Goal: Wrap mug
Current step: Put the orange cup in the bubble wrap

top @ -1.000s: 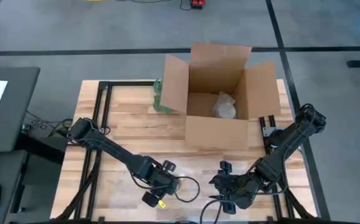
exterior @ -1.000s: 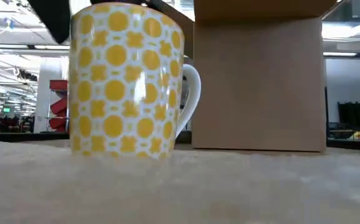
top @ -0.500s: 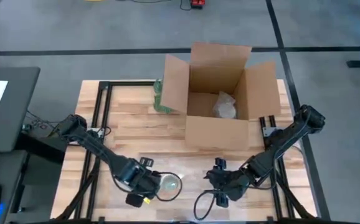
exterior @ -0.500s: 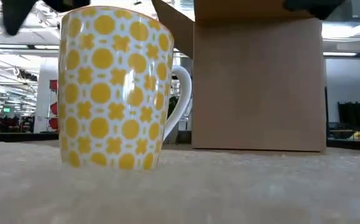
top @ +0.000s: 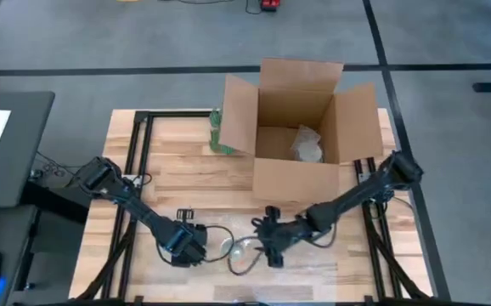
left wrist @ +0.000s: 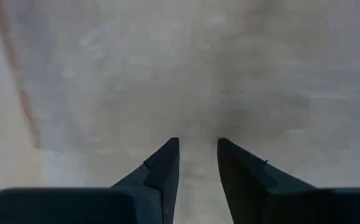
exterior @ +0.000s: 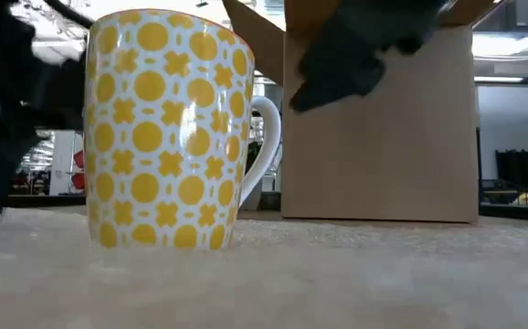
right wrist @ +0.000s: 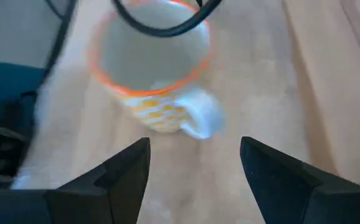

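The mug (top: 239,249) is white with a yellow pattern and an orange rim. It stands upright on its base on clear bubble wrap over the wooden table (top: 177,170), near the front edge, also in the low view (exterior: 168,128). Its handle (right wrist: 198,118) points toward my right gripper (right wrist: 195,152), which is open just to the mug's right (top: 268,245) and touches nothing. My left gripper (top: 190,246) is to the mug's left, pointing down at the bubble wrap. A narrow gap shows between its fingers, with nothing in it.
An open cardboard box (top: 301,140) stands at the table's far middle with a crumpled pale thing (top: 307,146) inside. A green leafy bunch (top: 218,132) lies by its left flap. Black cables (top: 228,255) loop around the mug. Bare wood lies left of the box.
My left gripper has drawn away from above the mug toward the table's left edge, leaving the mug uncovered. The mug shifted slightly left and now stands still. My right gripper has moved toward the table's left, up close to the mug.
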Controlling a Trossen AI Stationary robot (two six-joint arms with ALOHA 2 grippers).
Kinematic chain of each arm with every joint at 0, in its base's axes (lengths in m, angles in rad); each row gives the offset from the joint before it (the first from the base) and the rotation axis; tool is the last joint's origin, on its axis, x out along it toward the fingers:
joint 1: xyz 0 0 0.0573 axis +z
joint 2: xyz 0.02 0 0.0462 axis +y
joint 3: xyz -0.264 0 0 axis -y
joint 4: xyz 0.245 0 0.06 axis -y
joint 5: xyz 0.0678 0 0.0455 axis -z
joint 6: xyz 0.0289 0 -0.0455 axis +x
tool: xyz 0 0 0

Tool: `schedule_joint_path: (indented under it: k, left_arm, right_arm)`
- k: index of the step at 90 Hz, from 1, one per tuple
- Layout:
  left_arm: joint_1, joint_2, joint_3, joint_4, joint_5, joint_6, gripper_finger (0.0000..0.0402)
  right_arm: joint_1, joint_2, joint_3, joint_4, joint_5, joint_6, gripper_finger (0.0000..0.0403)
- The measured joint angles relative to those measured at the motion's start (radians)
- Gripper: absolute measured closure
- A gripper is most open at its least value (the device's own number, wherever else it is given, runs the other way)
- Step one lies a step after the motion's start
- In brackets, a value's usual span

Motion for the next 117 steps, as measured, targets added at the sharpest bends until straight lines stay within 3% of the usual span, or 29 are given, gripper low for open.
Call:
schedule_joint_path:
  k: [10, 26, 44, 58, 73, 98, 117]
  left_arm:
    - [0.037, -0.002, -0.044, 0.003, -0.068, 0.034, 0.0324]
    - [0.111, 0.003, -0.057, -0.007, -0.276, 0.113, 0.0325]
    - [0.216, 0.006, -0.057, -0.002, -0.384, 0.238, 0.0325]
    - [0.287, 0.006, -0.058, 0.010, -0.400, 0.287, 0.0325]
    - [0.297, 0.006, -0.058, 0.031, -0.399, 0.306, 0.0325]
    - [0.208, 0.006, -0.058, 0.012, -0.395, 0.224, 0.0325]
    - [0.132, 0.005, -0.023, -0.139, -0.409, 0.098, 0.0325]
  right_arm:
    - [-0.040, 0.024, 0.008, -0.001, -0.058, -0.038, 0.0164]
    - [-0.063, 0.029, 0.007, 0.015, -0.112, -0.086, 0.0164]
    - [-0.061, 0.029, 0.008, 0.042, -0.125, -0.096, 0.0164]
    - [-0.062, 0.029, 0.008, 0.057, -0.116, -0.044, 0.0164]
    - [-0.065, 0.029, 0.008, 0.060, -0.038, 0.004, 0.0164]
    - [-0.069, 0.029, 0.008, 0.072, -0.035, 0.023, 0.0164]
    - [-0.062, 0.029, 0.008, 0.098, -0.043, 0.027, 0.0164]
